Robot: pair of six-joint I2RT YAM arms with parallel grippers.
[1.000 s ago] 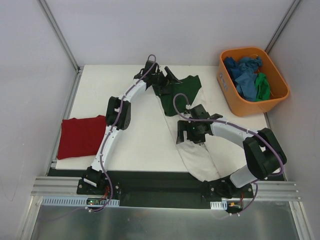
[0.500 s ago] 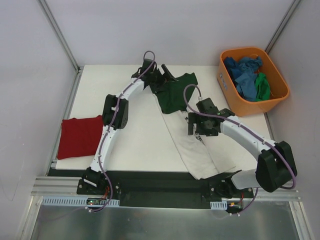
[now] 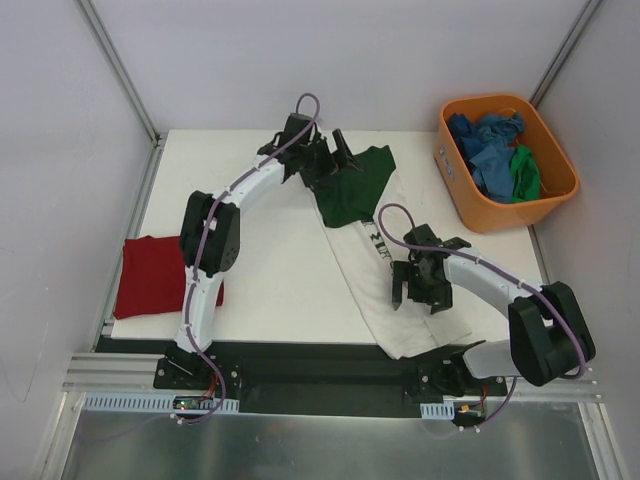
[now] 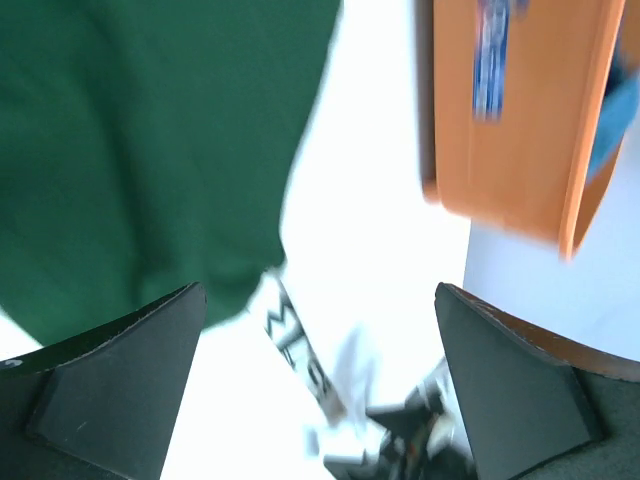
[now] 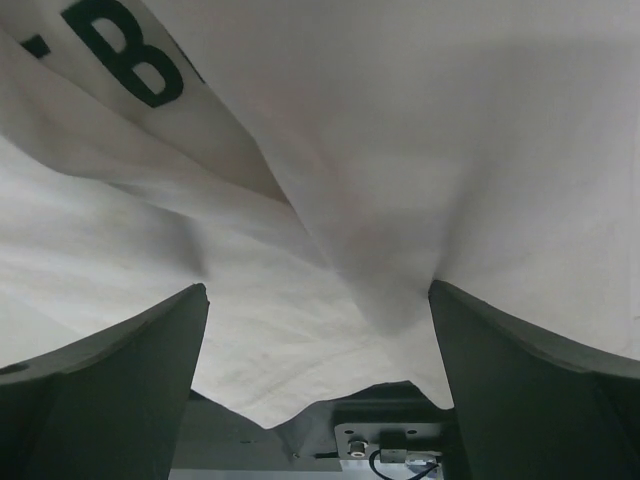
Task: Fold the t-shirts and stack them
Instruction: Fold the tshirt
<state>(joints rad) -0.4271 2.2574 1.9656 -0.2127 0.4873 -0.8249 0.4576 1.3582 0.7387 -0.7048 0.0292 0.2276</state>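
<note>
- The red t-shirt [image 3: 150,275] lies flat in the lower left of the top view, at the left edge of the table [image 3: 270,270]. It looks like a neat square, so I think this one is done and is the start of the stack.
- The left gripper [image 3: 335,160] is at the top middle of the picture, at the dark green end of the white and green t-shirt [image 3: 368,262]. Its fingers are spread wide, and its own camera shows nothing between them. It has risen in the last second.
- The white and green t-shirt runs in a long strip from the top middle down to the lower right. The green part is at the top and the white part is at the bottom. A second ago it was more bunched up, and now it lies longer and flatter.
- The right gripper [image 3: 420,285] has slid down the picture, from near the letters to the lower white part. Its fingers are spread wide too. Its own camera shows white cloth bunched up between them, but they do not pinch it.
- I think the arms are smoothing this shirt, and folding has not started yet.
- The orange tub [image 3: 455,175] sits in the upper right. It holds the blue and green t-shirts [image 3: 490,150], which are not folded yet.
</note>
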